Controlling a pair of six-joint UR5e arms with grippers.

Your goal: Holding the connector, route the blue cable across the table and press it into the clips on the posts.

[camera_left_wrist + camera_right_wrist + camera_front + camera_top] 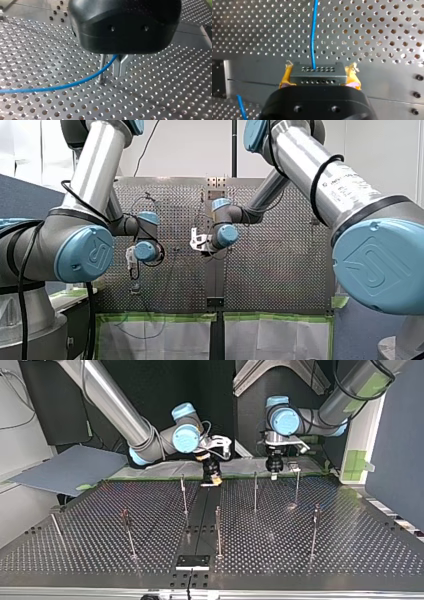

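Early routing, I judge: my right tool (319, 76) pinches the connector (318, 72), blue cable (312, 32) trailing; my left tool (120, 72) (pressed together beside a post (102, 67)) should next press cable onto that post.

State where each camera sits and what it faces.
Front: behind the arms, facing over the table; both arms show.
Top: across the table, facing the arms; sides crossed.
Left wrist: on my left arm, looking past my left gripper at a post.
Right wrist: on my right arm, facing my right gripper holding the connector.
Shared: both wrist views show the blue cable.
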